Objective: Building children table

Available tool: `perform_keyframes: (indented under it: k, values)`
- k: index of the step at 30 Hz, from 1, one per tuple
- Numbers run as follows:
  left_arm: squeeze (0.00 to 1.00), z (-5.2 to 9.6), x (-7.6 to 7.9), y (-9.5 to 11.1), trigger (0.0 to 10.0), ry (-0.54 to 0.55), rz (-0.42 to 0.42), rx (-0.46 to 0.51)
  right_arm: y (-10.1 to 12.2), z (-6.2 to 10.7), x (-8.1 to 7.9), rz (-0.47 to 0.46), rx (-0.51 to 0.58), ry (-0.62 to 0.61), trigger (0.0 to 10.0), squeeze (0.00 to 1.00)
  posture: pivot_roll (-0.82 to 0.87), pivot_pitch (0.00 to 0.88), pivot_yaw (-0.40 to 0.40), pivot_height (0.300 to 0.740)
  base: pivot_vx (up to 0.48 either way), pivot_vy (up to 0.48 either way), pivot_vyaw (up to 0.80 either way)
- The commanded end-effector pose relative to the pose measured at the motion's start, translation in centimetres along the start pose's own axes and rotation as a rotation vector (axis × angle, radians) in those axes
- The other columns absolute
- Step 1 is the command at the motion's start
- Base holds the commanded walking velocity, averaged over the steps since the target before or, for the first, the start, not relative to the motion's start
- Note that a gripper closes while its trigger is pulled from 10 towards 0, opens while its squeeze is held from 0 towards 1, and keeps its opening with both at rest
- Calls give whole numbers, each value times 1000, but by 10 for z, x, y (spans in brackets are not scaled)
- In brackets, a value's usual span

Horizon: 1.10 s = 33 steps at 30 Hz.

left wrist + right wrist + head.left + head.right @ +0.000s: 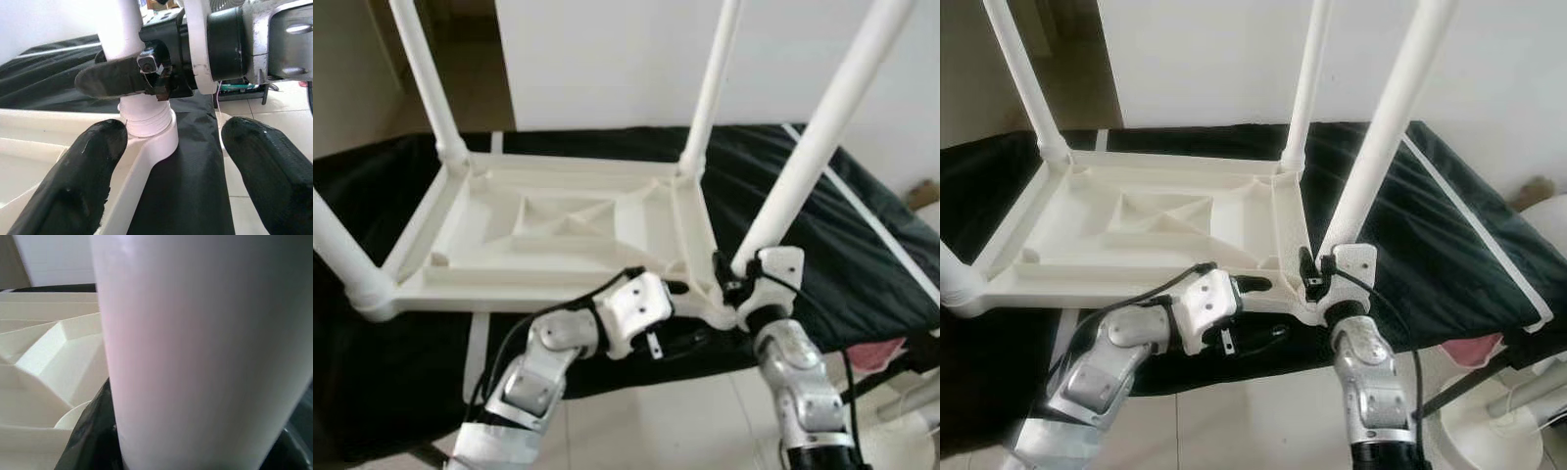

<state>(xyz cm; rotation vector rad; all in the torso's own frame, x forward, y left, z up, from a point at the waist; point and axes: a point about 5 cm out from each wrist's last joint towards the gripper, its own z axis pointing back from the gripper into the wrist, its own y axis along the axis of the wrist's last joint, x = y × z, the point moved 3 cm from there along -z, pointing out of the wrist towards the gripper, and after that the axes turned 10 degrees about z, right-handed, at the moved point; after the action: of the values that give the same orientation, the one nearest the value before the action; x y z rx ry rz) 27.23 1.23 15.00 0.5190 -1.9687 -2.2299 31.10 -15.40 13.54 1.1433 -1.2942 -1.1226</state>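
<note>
A white children's table lies upside down on a black cloth, its four legs pointing up. The near-right leg stands in the corner socket closest to me. My right gripper is shut on that leg just above the socket; the left wrist view shows one of its fingers pressed against the leg. The leg is very close in the right wrist view. My left gripper is open low at the same corner. Its two fingers stand wide apart on either side of the table's frame edge.
The other legs rise at far left, far right and near left. The black cloth covers a low surface that ends just before me. Tiled floor, a white round base and a pink item lie to the lower right.
</note>
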Motion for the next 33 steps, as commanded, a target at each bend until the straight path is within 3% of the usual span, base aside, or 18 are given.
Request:
perform_keyframes:
  k: [1,7,25,26,27,33]
  values:
    - [0,-1,-10,-2,10000,113,22,-2,-26,6,5,-9,-131,-75,10000,0,-9,11,-71,740,0,0,0]
    - [0,0,-16,1,10000,132,21,5,-22,8,-3,-57,-140,-149,10000,0,-9,3,-66,740,0,0,0]
    - [0,0,-19,1,10000,136,-5,-5,-17,5,-2,-24,-118,-165,10000,0,-2,0,-63,740,0,0,0]
    - [0,0,-18,1,10000,137,-6,-6,-16,5,-2,-32,-115,-160,10000,616,-1,0,-63,740,0,0,0]
    - [0,1,-18,0,10000,138,-7,-6,-15,5,-3,-37,-109,-150,10000,1000,0,0,-65,740,0,0,0]
    - [0,1,-18,0,10000,144,-10,-8,-11,4,-2,-53,-87,-129,10000,1000,3,0,-67,740,0,0,0]
